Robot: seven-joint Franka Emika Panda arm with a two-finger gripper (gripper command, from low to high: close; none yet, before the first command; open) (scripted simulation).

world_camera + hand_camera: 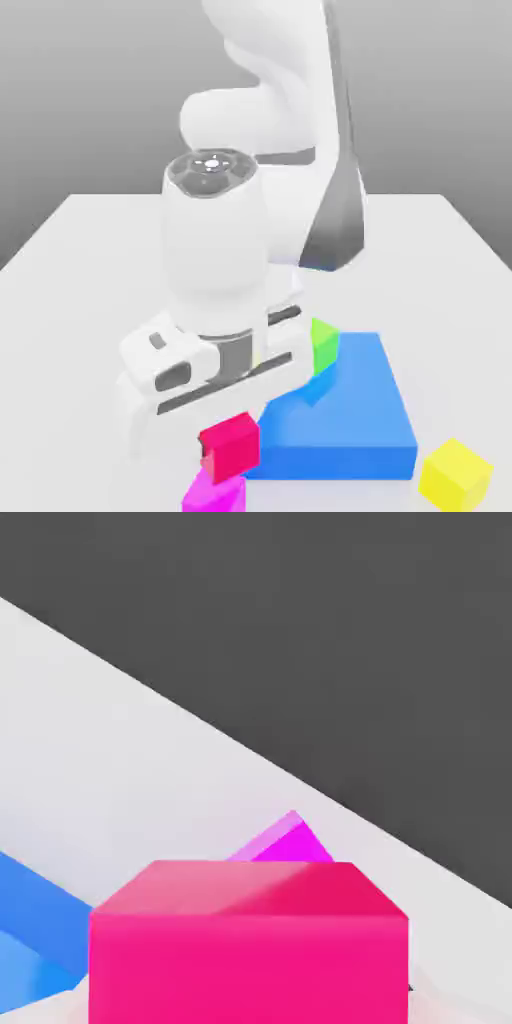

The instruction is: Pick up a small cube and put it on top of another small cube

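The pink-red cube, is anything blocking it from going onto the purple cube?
Nothing visible does. The gripper is shut on the reddish-pink cube, which sits just above the magenta cube. The big blue block, green cube and yellow cube lie off toward the exterior view's right.

The small cube [231,444], reddish-pink and plain, sits up off the table, pretty much level, directly above another small cube [213,494], the purplish-magenta one down on the white surface. Can't tell if they're actually touching.
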